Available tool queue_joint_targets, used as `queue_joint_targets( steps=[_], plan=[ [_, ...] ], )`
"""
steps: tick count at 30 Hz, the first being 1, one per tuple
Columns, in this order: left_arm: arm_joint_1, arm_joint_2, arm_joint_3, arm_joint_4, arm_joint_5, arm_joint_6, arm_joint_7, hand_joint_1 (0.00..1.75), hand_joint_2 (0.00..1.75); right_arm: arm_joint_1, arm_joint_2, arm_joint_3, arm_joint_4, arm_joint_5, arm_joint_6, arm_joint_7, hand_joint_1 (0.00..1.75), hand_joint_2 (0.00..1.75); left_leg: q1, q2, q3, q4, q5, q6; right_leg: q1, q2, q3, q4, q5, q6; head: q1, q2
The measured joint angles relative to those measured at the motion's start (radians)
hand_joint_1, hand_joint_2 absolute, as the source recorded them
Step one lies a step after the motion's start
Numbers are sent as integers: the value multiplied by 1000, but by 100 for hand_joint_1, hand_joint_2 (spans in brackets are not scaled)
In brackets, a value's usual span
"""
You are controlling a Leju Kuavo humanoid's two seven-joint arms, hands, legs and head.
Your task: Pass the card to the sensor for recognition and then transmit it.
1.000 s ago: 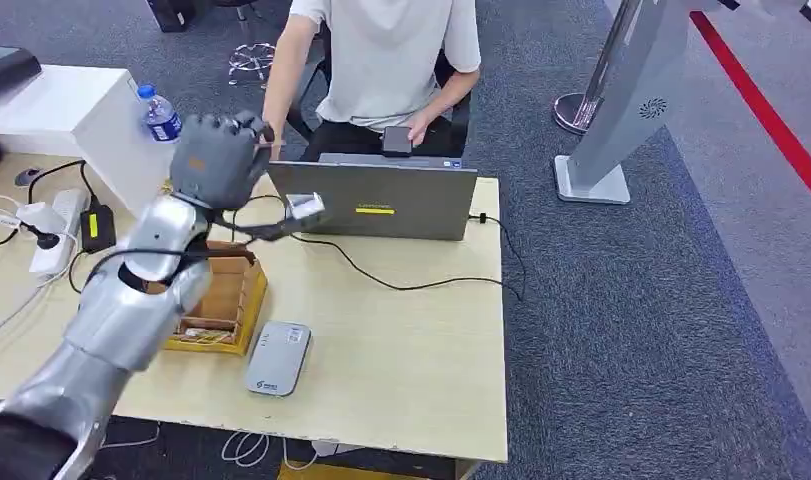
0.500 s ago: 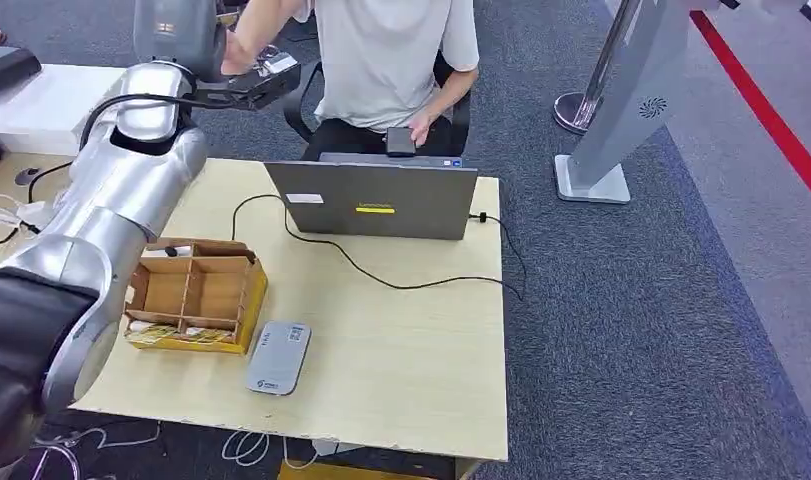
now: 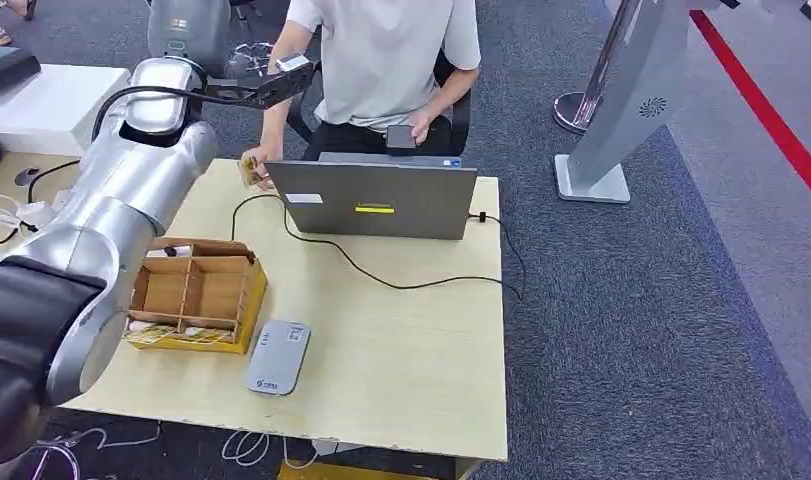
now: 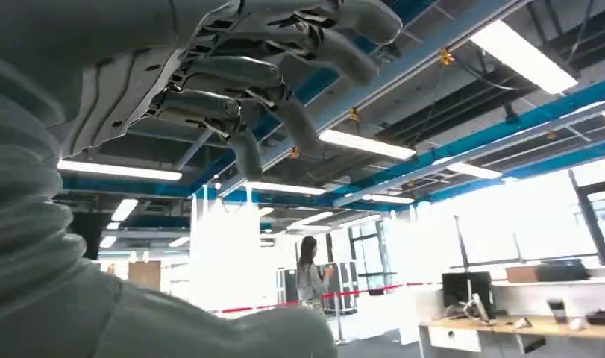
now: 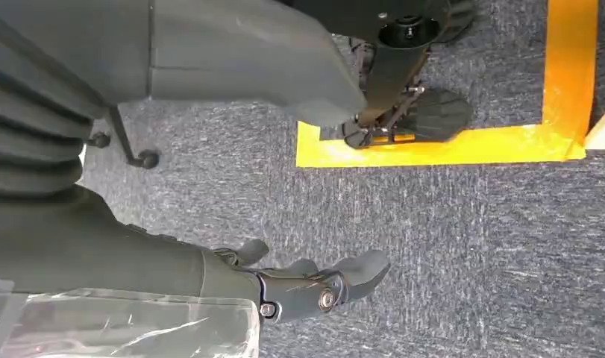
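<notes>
Since the picture half a second ago, the person's hand [image 3: 253, 168] has dropped from up by the raised left arm [image 3: 131, 190] to the bench [image 3: 401, 340] edge beside the laptop [image 3: 381, 198], now holding a small tan card [image 3: 246, 172]. The left arm stays raised high, barely shifted.

Largest first. Bench: pale wood, carrying laptop, box, reader and a black cable. Left arm: lifted toward the seated person [image 3: 381, 60], wrist camera [image 3: 281, 75] at its end. Left hand [image 4: 269, 82] seen in the wrist view against the ceiling: fingers [image 4: 243, 145] apart, loosely curled, nothing between them. Right hand [image 5: 314, 287] hangs over the carpet; fingers partly curled, holding nothing.

Laptop: open, back toward robot. Cardboard box [image 3: 196, 295]: divided into compartments, near left bench edge, some flat items along its near side. Grey sensor [image 3: 278, 357]: flat on the bench just beside the box, nothing on it.

Card: in the person's hand, at the bench's far edge, well apart from the sensor.

Progress (judgement): handover looks complete, since the card is with the person and the left hand is bare. Whether the sensor registered it cannot be told here. Left: lower the arm, possibly fetch another card from the box.
</notes>
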Motion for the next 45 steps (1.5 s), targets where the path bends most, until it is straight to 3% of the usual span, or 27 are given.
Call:
queue_joint_targets(
  steps=[3,6,9,12,18,23,25,31,37,45],
  plan=[
    [49,-1,1,-71,41,-42,-64,0,175,9,0,-8,0,-22,-7,-20,0,0,0,0,0,0,0,0,0,0,0,0,0,0,0,0],
    [184,23,-3,-287,107,-144,-84,0,175,31,0,-25,0,-43,-11,-49,0,0,-2,0,0,-1,0,0,-2,0,0,0,0,0,0,0],
    [340,84,-43,-531,157,-202,-82,0,175,56,0,-52,0,-61,-13,-64,0,0,-2,3,-1,-2,-1,0,-2,4,-2,0,0,0,1,0],
    [473,163,-77,-732,186,-219,-98,0,175,69,0,-80,0,-82,-18,-68,0,0,-3,5,-1,-3,-2,0,-3,5,-3,0,-1,0,0,0],
    [788,391,-109,-1091,194,-164,-135,0,175,84,2,-144,0,-114,-31,-75,0,0,-3,7,1,-6,-3,-1,-3,7,-5,0,-3,-2,1,0],
    [1052,546,-104,-1279,145,-106,-164,0,175,91,6,-189,-2,-125,-38,-79,0,0,-3,7,1,-7,-3,-2,-3,7,-4,0,-4,-3,1,0],
    [1151,576,-92,-1324,119,-92,-172,0,175,93,9,-204,-2,-122,-39,-79,0,0,-3,7,1,-7,-3,-2,-3,7,-5,-1,-5,-1,0,0],
    [1303,581,-68,-1350,73,-78,-159,0,175,92,14,-234,-7,-103,-39,-75,0,0,-4,3,1,-7,-4,-2,-4,3,-3,-1,-6,0,0,0],
    [1412,519,-50,-1324,24,-47,-80,0,175,94,19,-262,-12,-82,-39,-68,0,0,-4,3,1,-7,-4,-1,-4,3,-3,-1,-5,0,-2,0],
    [1448,421,-24,-1262,31,-2,2,0,175,94,21,-276,-19,-65,-34,-69,0,0,-4,2,1,-7,-4,-1,-4,2,-3,-1,-5,0,-2,0]
  ],
)
